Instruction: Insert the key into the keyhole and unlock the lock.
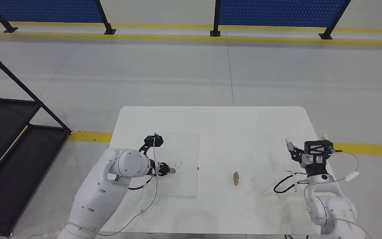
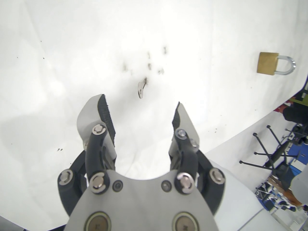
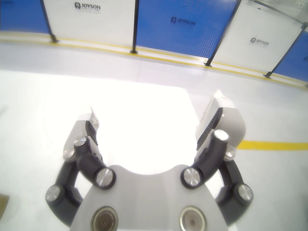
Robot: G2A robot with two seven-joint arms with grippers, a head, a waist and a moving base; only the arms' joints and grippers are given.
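Left end effector [image 2: 140, 102] spread wide, holding nothing, silver key [image 2: 141, 90] flat on the counter [image 2: 72, 37] just ahead of it, brass padlock [image 2: 266, 63] (lying flat) farther beyond, between both end effectors, right end effector [image 3: 156, 103] likewise released

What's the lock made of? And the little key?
The lock body looks like brass: dull yellow-gold with a matte face. Its shackle looks like polished steel, silvery with bright glints. The key seems to be a pale silvery metal, but it is too small to tell more.
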